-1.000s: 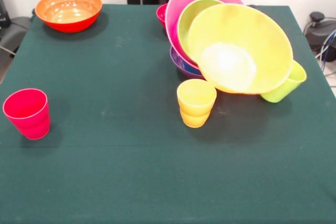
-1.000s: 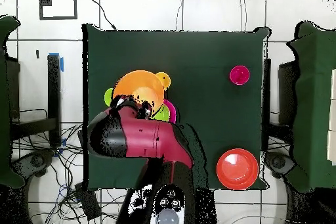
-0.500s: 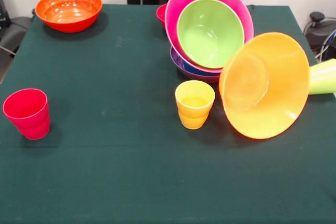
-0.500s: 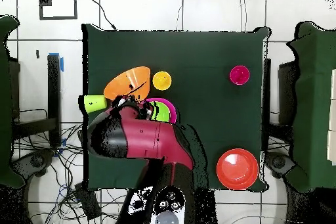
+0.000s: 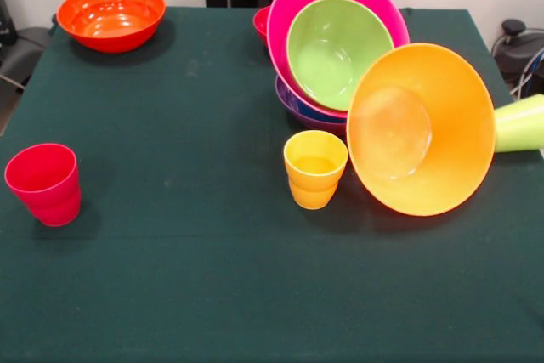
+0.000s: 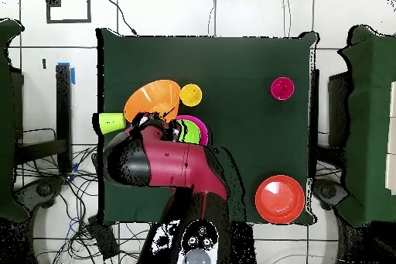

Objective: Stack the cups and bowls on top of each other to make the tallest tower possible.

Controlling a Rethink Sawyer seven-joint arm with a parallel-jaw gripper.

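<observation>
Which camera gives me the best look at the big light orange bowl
The front view: the light orange bowl shows whole, tipped on edge, inside facing the camera. Overhead, it is a foreshortened shape beside the arm.

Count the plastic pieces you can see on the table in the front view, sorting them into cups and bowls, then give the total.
Cups: 3 (red, yellow, lime green)
Bowls: 7 (red-orange, pink, lime green, light orange, purple, a sliver of blue, small red)
Total: 10
</observation>
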